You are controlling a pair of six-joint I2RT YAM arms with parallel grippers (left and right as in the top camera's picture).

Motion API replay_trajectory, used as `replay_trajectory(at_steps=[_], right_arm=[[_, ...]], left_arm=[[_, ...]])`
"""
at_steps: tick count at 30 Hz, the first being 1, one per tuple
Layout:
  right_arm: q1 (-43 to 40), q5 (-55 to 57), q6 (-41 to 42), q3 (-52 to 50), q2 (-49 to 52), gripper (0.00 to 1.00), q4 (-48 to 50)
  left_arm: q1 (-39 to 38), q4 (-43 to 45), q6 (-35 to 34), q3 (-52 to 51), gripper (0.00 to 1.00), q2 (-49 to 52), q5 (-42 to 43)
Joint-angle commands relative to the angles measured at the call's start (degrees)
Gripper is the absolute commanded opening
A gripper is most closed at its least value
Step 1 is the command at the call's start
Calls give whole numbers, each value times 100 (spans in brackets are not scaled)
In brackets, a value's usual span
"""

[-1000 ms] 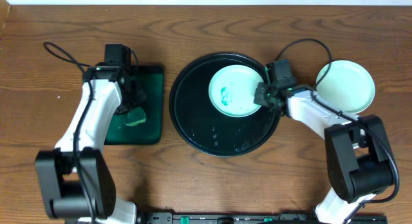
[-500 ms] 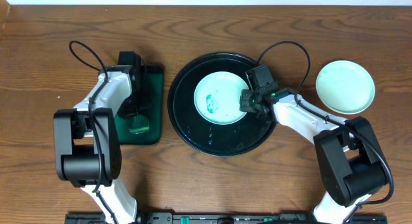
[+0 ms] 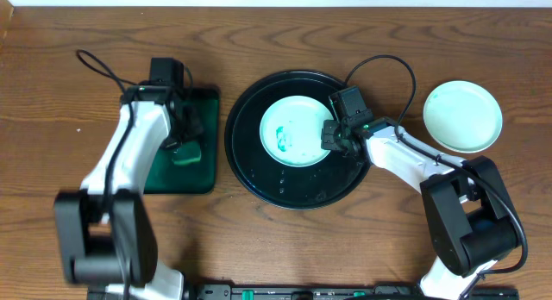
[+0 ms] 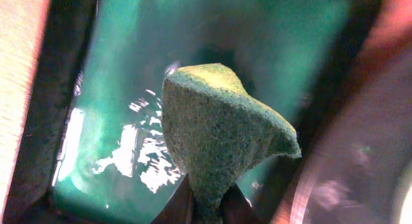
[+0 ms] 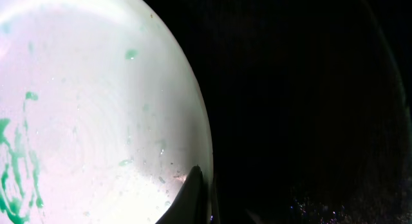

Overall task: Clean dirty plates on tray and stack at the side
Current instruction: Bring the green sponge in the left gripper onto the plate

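- Pinching the sponge [image 4: 219, 134] by its lower end in my left gripper [image 3: 181, 140], I am holding it just above the green tray [image 3: 159, 175].
- I am gripping the dirty plate [image 3: 291, 132] by its right rim with my right gripper [image 3: 335, 136]. The wrist view is showing one finger over that rim, so I am judging the fingers pressed onto the plate.
- The plate is sitting flat near the middle of the black tray [image 3: 259, 175].
- Its smear [image 3: 280, 136] is lying left of the plate's centre, on the side facing the sponge.
- The plate is lying to the right of the sponge, well apart, with the black tray's left rim between them. I am judging that my left arm needs to carry the sponge rightward over that rim.
- A second plate [image 3: 461, 116], looking clean, is sitting on the table further right, outside the black tray.
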Motion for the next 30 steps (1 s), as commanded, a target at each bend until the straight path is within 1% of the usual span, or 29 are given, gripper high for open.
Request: replay_trajectory(at_steps=[1, 4, 8, 16, 24, 30], right_arm=[[210, -468, -216, -122, 258, 1, -153], [210, -470, -216, -122, 258, 1, -160], [210, -472, -278, -122, 258, 1, -195], [212, -490, -278, -122, 258, 1, -304], [216, -494, -280, -122, 258, 1, -348], [229, -684, -319, -122, 258, 1, -372]], left_arm=[[-232, -4, 101, 63, 7, -452, 173], [-417, 9, 98, 63, 7, -535, 337], [-708, 61, 98, 63, 7, -522, 957], [-1447, 553, 44, 63, 7, -522, 1495], [-2129, 857, -103, 63, 7, -481, 1552], [-2260, 1266, -361, 63, 7, 136, 1593]])
